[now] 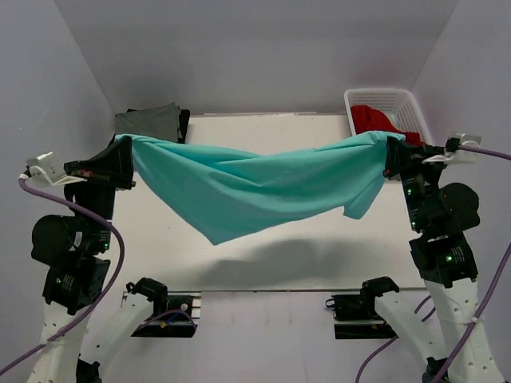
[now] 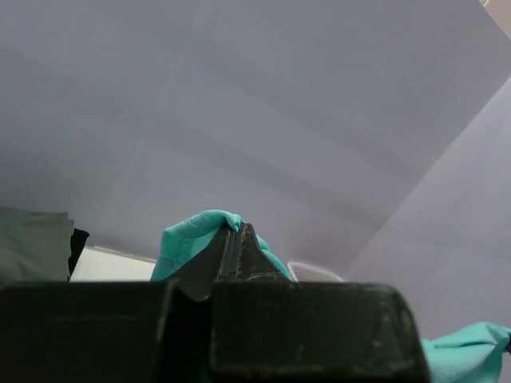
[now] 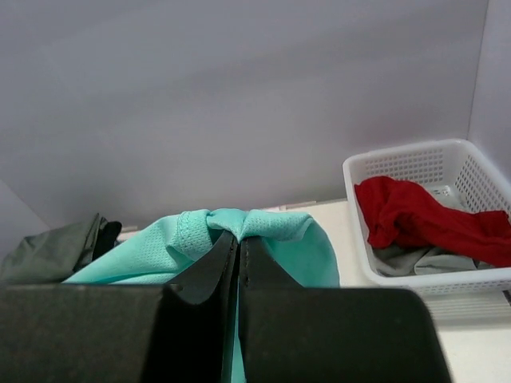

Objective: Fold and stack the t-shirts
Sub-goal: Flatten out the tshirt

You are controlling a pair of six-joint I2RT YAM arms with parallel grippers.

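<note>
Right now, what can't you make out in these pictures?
Top view: table beneath the teal t-shirt, covered by it.
Right wrist view: grey cloth in the basket, buried under the red t-shirt.
Left wrist view: grey-green t-shirt, cut by the left claw.

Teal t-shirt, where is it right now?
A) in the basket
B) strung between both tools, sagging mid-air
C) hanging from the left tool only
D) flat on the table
B: the left tool and the right tool each pinch one end of the teal t-shirt, whose middle sags above the table without lying on it.
</note>
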